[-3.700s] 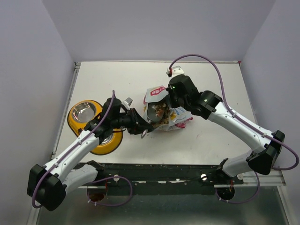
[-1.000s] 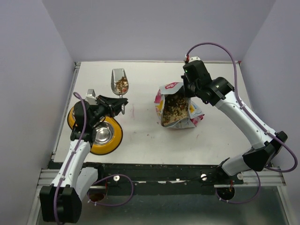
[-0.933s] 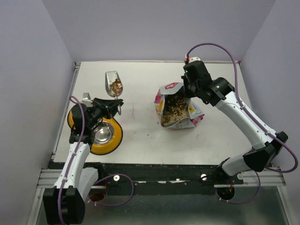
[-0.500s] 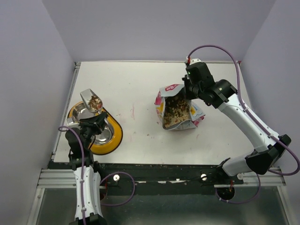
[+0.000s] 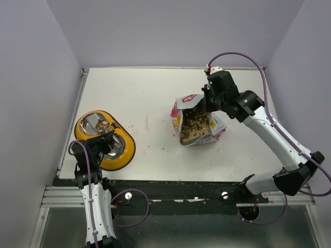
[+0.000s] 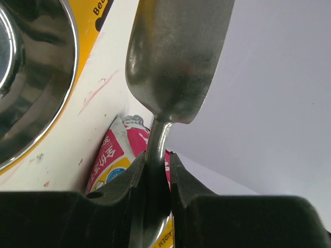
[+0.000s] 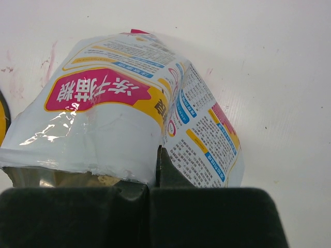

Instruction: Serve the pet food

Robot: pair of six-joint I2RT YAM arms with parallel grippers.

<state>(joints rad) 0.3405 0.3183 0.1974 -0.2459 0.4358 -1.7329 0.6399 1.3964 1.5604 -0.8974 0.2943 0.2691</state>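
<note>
Serving pet food point(image 5: 195, 124), half unseen
The scoop point(image 6: 178, 57) shows the left wrist camera only its underside, handle clamped in jaws of the left gripper point(image 6: 155, 173). Brown-red pellets show at the feeder point(image 5: 130, 148); more fill the bag point(image 5: 185, 101) well apart, clamped by the right gripper point(image 7: 155, 175).

Feeder point(image 5: 129, 150) sits at the table's point(image 5: 155, 88) left near corner. Scoop point(image 5: 97, 122), clamped in my left gripper point(image 6: 155, 170), is over its far bowl. Bag point(image 5: 178, 106) stands right of centre, well apart, with pet food point(image 5: 195, 123) inside. My right gripper point(image 7: 155, 155) pinches the bag's far rim.
</note>
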